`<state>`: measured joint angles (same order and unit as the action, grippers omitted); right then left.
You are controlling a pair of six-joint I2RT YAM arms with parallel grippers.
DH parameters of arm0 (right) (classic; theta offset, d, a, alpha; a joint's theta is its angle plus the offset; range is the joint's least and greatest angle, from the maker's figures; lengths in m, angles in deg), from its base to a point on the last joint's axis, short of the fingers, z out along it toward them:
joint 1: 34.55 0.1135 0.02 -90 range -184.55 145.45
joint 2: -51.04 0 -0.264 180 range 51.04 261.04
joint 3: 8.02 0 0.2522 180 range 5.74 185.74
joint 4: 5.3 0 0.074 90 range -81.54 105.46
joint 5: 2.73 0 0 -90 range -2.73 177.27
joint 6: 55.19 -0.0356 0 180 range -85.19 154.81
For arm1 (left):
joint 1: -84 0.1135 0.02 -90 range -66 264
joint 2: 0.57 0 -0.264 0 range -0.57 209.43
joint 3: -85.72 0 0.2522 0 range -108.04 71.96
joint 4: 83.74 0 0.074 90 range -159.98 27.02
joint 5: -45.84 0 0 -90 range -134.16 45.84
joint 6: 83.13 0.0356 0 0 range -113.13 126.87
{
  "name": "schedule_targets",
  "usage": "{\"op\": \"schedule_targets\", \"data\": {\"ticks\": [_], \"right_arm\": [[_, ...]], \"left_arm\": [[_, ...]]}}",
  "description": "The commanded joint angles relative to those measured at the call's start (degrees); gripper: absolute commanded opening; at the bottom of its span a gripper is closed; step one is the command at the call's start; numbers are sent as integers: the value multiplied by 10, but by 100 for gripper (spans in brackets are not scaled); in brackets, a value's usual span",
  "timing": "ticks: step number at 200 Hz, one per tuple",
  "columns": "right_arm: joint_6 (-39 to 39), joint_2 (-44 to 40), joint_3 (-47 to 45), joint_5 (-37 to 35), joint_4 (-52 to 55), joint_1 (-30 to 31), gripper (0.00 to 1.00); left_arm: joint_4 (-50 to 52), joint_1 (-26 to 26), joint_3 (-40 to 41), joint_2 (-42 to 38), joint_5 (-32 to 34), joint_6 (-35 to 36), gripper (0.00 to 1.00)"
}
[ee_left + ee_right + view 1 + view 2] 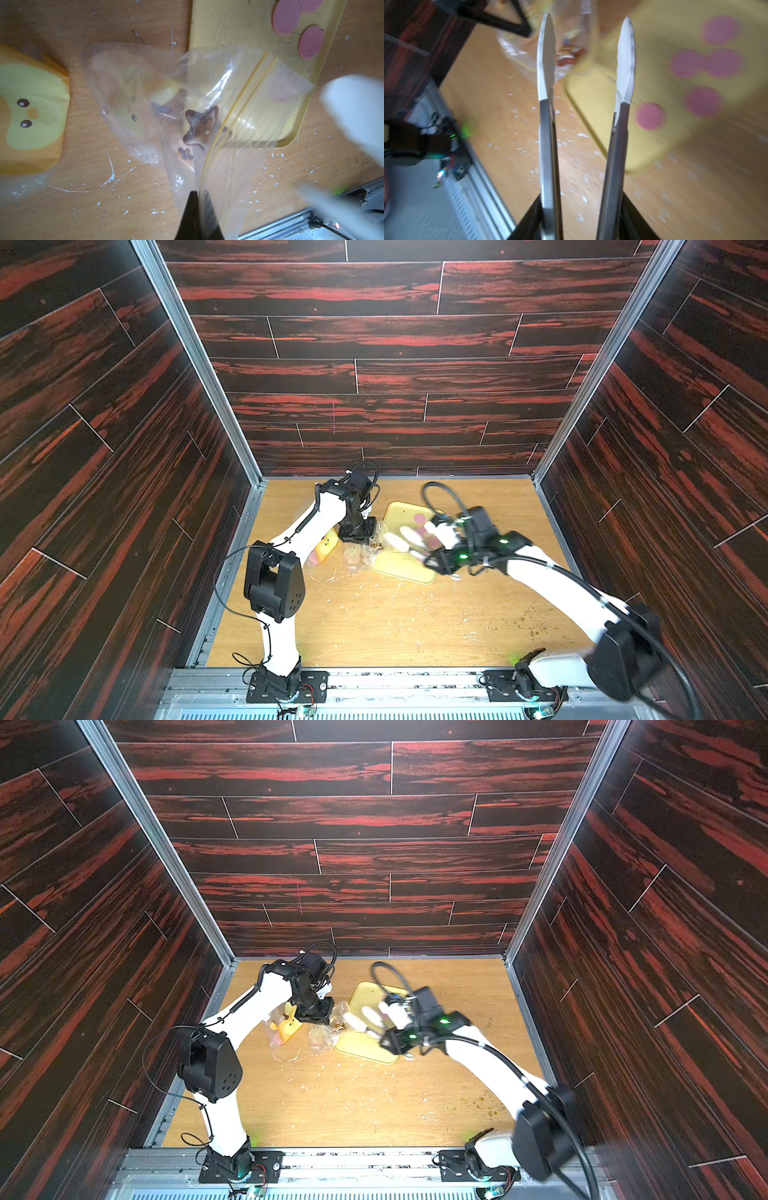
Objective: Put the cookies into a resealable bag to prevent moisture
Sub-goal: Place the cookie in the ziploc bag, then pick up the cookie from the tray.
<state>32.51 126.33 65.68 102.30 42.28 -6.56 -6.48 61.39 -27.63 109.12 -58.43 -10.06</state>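
The clear resealable bag [239, 99] hangs from my left gripper [197, 193], which is shut on its rim beside the yellow zip strip. On it is a printed brown star. Pink round cookies [287, 17] lie on the yellow tray [234, 27] just beyond the bag's mouth. My right gripper [583, 207] is shut on metal tongs [547, 52], whose white tips stand apart with nothing between them, over the tray's near edge close to the bag. Several pink cookies [650, 116] show beside the tongs. In a top view the tongs [409, 537] reach over the tray [405, 568].
A yellow-orange packet with a cartoon face [31, 112] lies on the wooden table left of the bag, also in a top view as the packet [286, 1027]. White crumbs are scattered over the table [374, 622]. Dark wood-pattern walls enclose three sides; a metal rail [374, 680] runs along the front.
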Motion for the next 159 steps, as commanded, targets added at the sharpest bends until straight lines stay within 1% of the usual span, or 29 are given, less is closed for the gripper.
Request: {"op": "schedule_targets", "data": {"ticks": [1,11,31,51,68,89,104,135,159], "right_arm": [[16,-36,-11,-33,43,-43,49],[24,-23,-8,-61,55,-44,49],[36,34,11,-98,71,-40,49],[44,79,23,-142,47,-26,49],[50,129,50,-177,42,-17,49],[54,176,73,-171,27,-11,48],[57,207,93,-182,27,-8,48],[59,239,119,-183,18,-3,47],[68,265,136,-197,23,9,47]], "left_arm": [[-9,9,4,-43,-27,-1,0],[-14,9,4,-49,-32,-6,0],[-12,9,6,-59,-63,-6,0],[-22,11,24,-68,-35,-11,0],[-20,17,33,-64,-51,-11,0],[-24,17,29,-62,-51,-14,0],[-24,18,26,-61,-42,-14,0],[-25,19,32,-62,-46,-12,0],[-25,19,30,-60,-47,-11,0]]}}
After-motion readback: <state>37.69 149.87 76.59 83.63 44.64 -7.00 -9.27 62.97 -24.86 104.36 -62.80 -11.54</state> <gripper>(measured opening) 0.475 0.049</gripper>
